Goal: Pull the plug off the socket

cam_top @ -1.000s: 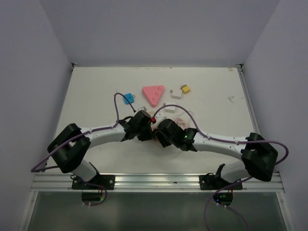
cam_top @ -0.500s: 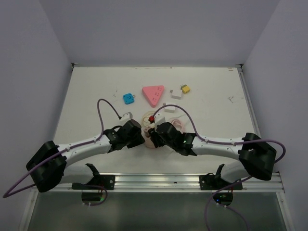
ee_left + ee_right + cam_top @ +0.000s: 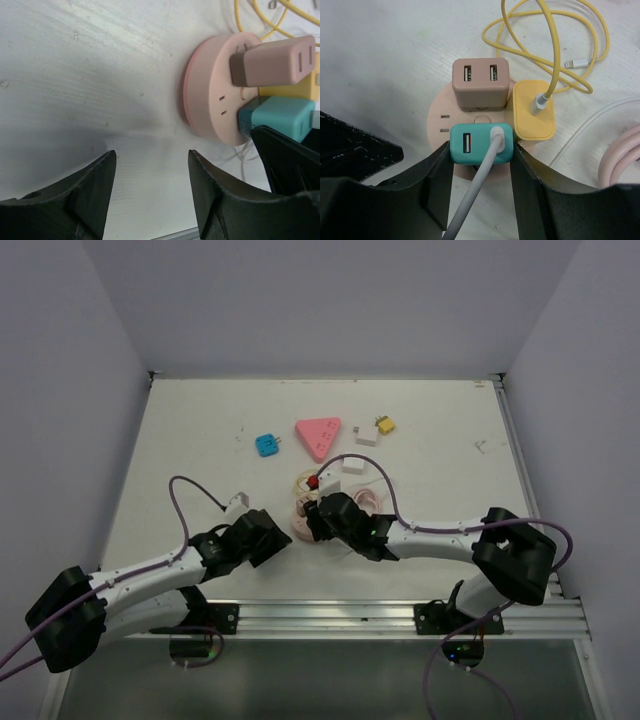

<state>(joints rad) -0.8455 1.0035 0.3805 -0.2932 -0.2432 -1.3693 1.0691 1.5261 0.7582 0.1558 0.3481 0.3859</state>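
Observation:
A round pink socket [image 3: 301,526] [image 3: 443,120] [image 3: 210,95] lies on the white table with three plugs standing on its face. My right gripper [image 3: 481,151] [image 3: 318,518] is shut on the teal plug [image 3: 481,144] [image 3: 280,117], one finger on each side; a grey cable [image 3: 475,195] runs from that plug toward the camera. A brown plug [image 3: 480,82] and a yellow plug [image 3: 534,110] sit beside it. My left gripper [image 3: 152,160] [image 3: 275,540] stands open over bare table, to the left of the socket and apart from it.
A yellow cable [image 3: 545,45] loops behind the socket, and a pink cable [image 3: 620,160] lies to its right. Farther back are a pink triangular power strip [image 3: 318,436], a blue adapter [image 3: 266,445], a yellow adapter [image 3: 384,425] and white adapters [image 3: 355,467].
My left gripper has opened and drawn back to the near left, away from the socket. The right gripper has shifted slightly to the left and stays shut on the teal plug.

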